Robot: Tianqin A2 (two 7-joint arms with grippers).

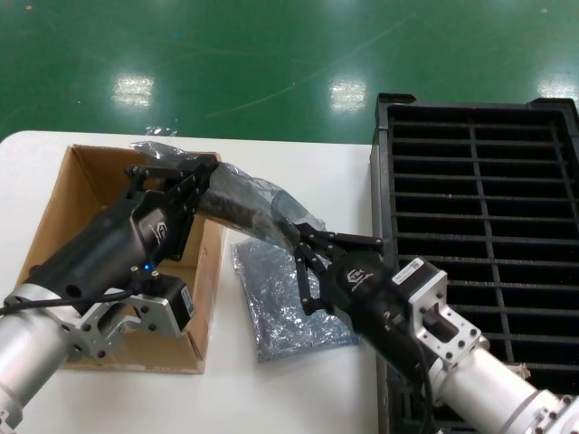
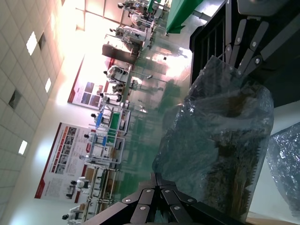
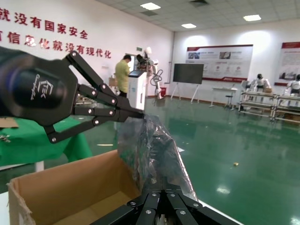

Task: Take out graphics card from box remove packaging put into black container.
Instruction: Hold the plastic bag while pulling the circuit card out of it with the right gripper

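The translucent grey-silver plastic bag (image 1: 244, 201) looks crinkled and glossy, dark brown patches showing on its film; a second crumpled shiny plastic bag (image 1: 280, 303) lies on the smooth, matt white surface (image 1: 298, 389). The brown rectangular cardboard box (image 1: 206, 271) is dull, fibrous paper board. The large black slotted plastic crate (image 1: 479, 194) has a faint sheen. Both hands, left (image 1: 201, 176) and right (image 1: 303, 258), are matt black metal links on brushed silver housings.

White table (image 1: 298, 389), green floor (image 1: 271, 63)

A large industrial robotics hall or training workshop is indicated, a glossy green painted floor (image 3: 234, 140) being seen; red-bordered wall display boards (image 3: 219, 62), white humanoid robots at distant workbenches (image 3: 255, 101), recessed ceiling light panels (image 3: 150, 6)
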